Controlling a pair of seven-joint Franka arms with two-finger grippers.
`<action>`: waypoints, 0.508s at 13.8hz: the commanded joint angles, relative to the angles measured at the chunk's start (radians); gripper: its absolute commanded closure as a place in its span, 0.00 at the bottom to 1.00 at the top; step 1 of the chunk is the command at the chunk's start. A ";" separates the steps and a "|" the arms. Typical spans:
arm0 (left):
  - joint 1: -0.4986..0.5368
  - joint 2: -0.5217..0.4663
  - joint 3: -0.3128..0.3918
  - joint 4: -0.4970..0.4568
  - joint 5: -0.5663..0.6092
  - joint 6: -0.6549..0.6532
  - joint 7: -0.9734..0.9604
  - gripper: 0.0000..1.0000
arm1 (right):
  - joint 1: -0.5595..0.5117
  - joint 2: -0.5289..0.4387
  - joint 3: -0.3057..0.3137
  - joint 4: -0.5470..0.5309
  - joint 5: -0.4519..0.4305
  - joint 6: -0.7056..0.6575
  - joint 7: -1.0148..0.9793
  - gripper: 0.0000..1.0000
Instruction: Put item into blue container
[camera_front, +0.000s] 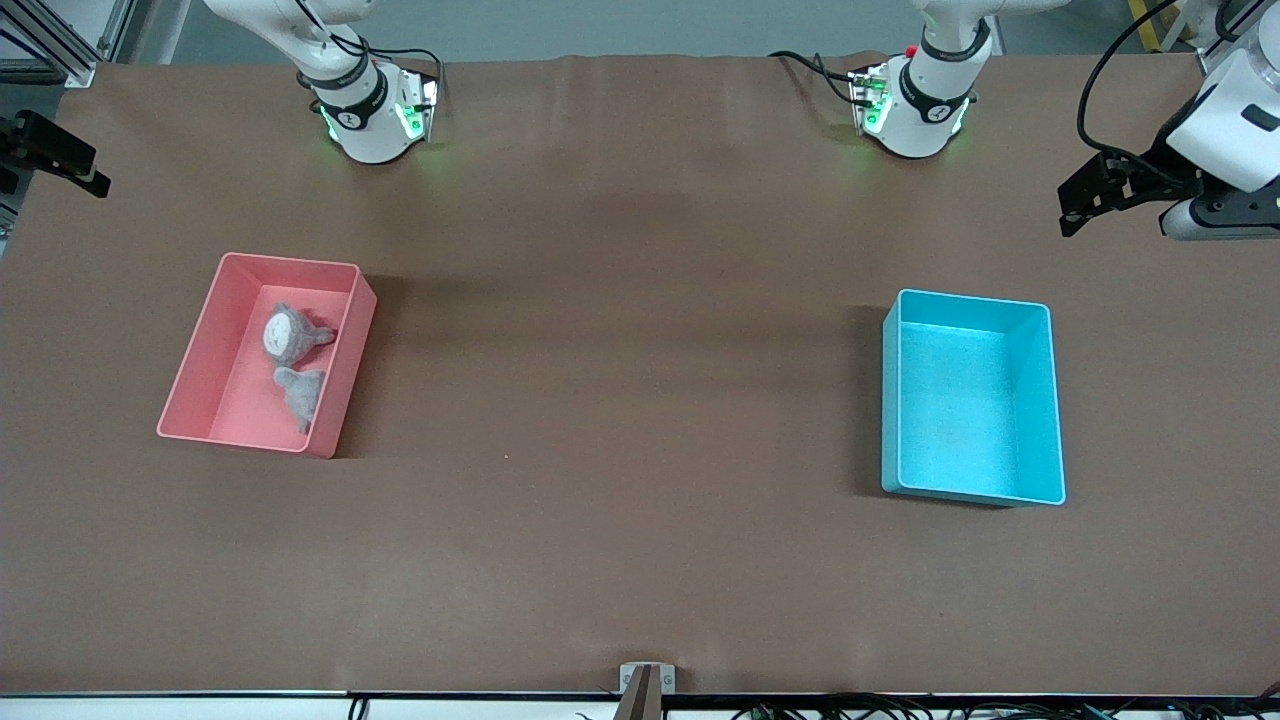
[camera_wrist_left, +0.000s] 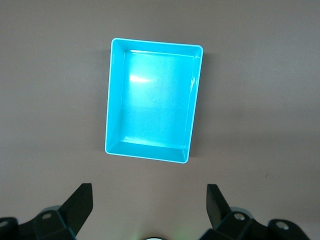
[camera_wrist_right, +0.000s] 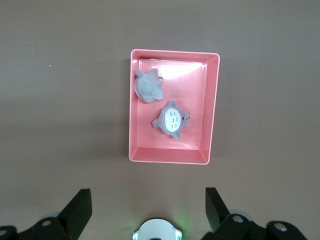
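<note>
I can read no words, labels, brand names or numbers anywhere I look. My two arm bases (camera_front: 375, 110) carry dark bands on their white housings (with no letters that I can make out), and both bins have plain walls with nothing printed on them.

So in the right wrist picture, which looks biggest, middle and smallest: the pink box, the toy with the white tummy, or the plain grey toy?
1. Pink box, by far the largest.
2 and 3. White-tummy toy and plain grey toy look about alike, so no ranking.
</note>
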 joint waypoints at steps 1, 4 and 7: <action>0.007 -0.004 -0.005 -0.003 0.014 -0.008 0.019 0.00 | 0.007 -0.015 -0.008 -0.002 0.007 -0.010 -0.006 0.00; 0.007 -0.004 -0.005 -0.003 0.014 -0.005 0.020 0.00 | 0.007 -0.015 -0.008 -0.002 0.008 -0.004 -0.006 0.00; 0.008 -0.004 -0.005 -0.006 0.013 -0.006 0.019 0.00 | 0.004 0.052 -0.009 0.010 -0.010 -0.001 0.001 0.00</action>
